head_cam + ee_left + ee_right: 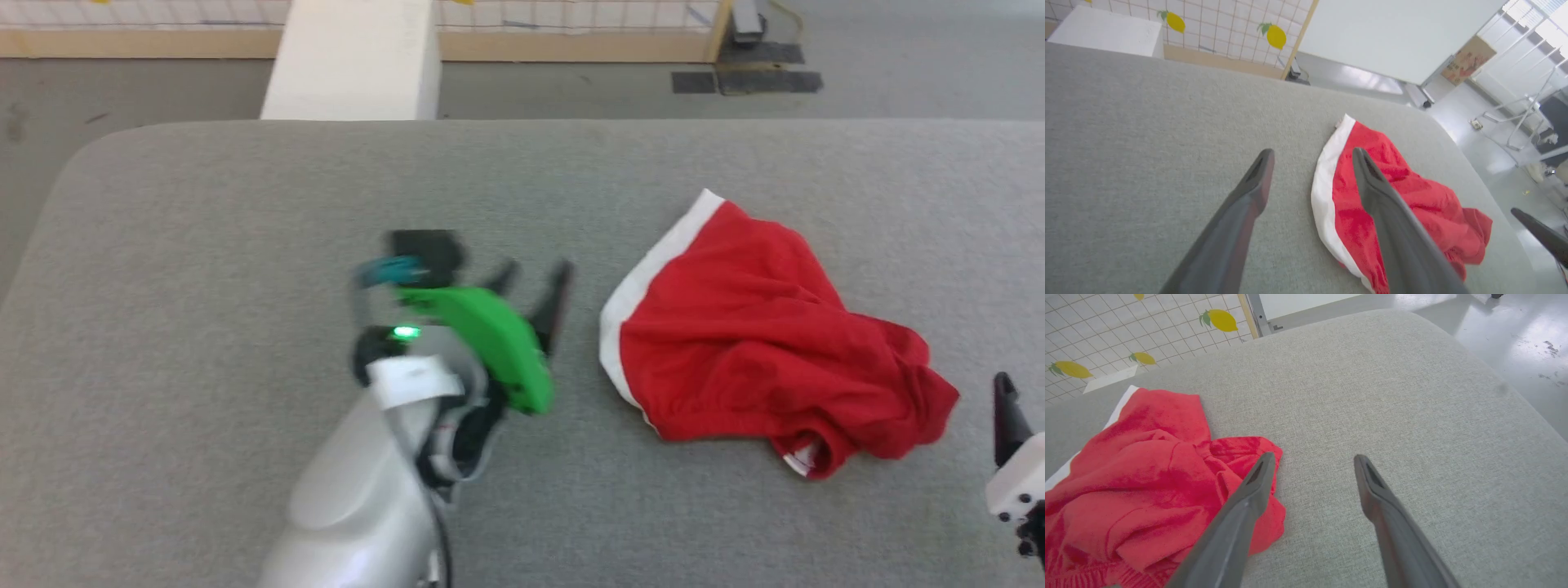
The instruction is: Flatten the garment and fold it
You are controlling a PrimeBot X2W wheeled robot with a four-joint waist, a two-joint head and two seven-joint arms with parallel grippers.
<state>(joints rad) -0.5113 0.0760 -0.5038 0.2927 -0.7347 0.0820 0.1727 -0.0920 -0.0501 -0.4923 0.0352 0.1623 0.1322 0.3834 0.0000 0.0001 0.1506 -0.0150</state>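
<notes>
Red and crumpled, the garment point(759, 327) lies on the grey fabric table point(245, 204), its white band point(653, 269) turned to my left gripper point(536, 273). This gripper is just beside the band, fingers spread, holding nothing. My right gripper point(1313, 459) is at the opposite side, also spread and empty, near the bunched red end.

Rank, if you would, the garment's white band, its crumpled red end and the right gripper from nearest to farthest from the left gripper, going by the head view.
Measured from the left gripper:
1. The garment's white band, just to the gripper's right and apart from it.
2. The garment's crumpled red end, farther right and lower in the view.
3. The right gripper, at the view's right edge, past that end.
</notes>
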